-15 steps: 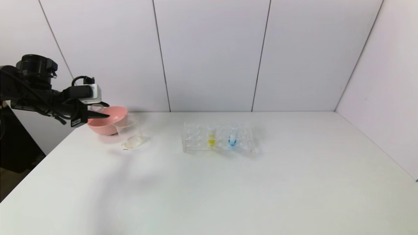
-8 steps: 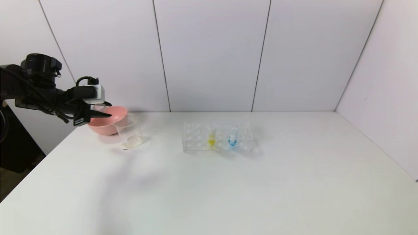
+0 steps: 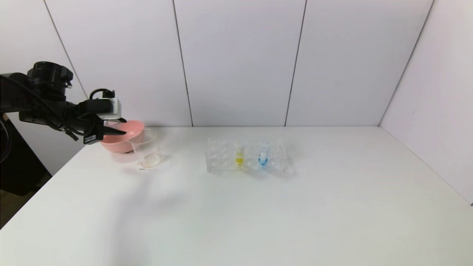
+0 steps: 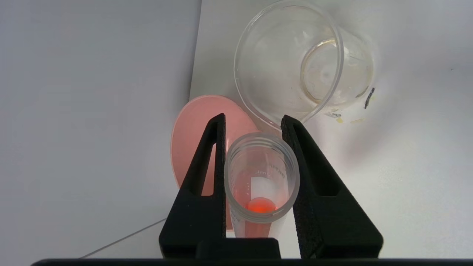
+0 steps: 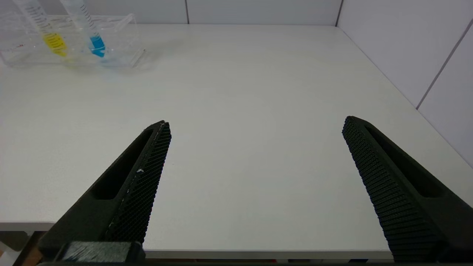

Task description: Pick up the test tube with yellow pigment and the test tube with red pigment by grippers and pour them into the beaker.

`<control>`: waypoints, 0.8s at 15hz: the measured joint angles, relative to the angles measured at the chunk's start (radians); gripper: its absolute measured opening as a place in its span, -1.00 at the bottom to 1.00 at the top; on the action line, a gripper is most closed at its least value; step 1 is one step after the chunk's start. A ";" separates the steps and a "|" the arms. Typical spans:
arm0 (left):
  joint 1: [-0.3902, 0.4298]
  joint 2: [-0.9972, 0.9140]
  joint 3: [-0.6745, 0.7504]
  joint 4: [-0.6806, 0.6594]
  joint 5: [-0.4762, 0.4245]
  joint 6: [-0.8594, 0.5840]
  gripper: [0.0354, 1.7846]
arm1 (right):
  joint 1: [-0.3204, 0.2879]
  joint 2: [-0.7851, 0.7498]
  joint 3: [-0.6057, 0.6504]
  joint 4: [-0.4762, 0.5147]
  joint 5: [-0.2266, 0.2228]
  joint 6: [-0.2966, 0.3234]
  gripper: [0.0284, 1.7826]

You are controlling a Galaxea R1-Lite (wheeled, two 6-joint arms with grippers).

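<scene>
Right gripper (image 5: 255,147) parked nearest, at the table's near edge, jaws spread wide over bare white table (image 3: 258,214), holding nothing

Farther out, near the middle of the table: clear tube rack (image 3: 245,155), with the test tube with yellow pigment (image 3: 239,154) standing in it, just beside a blue-liquid tube (image 3: 263,155) in the same rack; both leaning slightly as seen from the right wrist view (image 5: 51,37)

At the far left corner: left gripper (image 3: 116,127) raised above the table, jaws pressed onto the test tube with red pigment (image 4: 260,181), pinched just below its open mouth, red-orange liquid pooled at the rounded bottom. Held over the pink bowl (image 3: 129,137), beside the beaker (image 3: 147,149) and not yet over its rim. Beaker standing upright on the table, touching or just beside the bowl, only a faint yellowish ring of residue at its base (image 4: 325,74)

Behind everything, grey panelled wall (image 3: 240,62)
</scene>
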State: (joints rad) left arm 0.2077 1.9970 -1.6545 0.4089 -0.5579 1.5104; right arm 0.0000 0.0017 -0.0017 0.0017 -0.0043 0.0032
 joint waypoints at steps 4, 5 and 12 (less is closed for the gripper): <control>-0.016 0.004 -0.034 0.055 0.025 0.004 -0.45 | 0.000 0.000 0.000 0.000 0.000 0.000 0.91; -0.018 0.004 -0.049 0.084 0.033 0.004 -0.45 | 0.000 0.000 0.000 0.000 0.000 0.000 0.91; -0.021 0.038 -0.218 0.380 0.137 0.072 -0.45 | 0.000 0.000 0.000 0.000 0.000 0.000 0.91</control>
State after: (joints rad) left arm 0.1866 2.0349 -1.8723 0.7894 -0.4213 1.5821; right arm 0.0000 0.0017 -0.0017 0.0017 -0.0043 0.0032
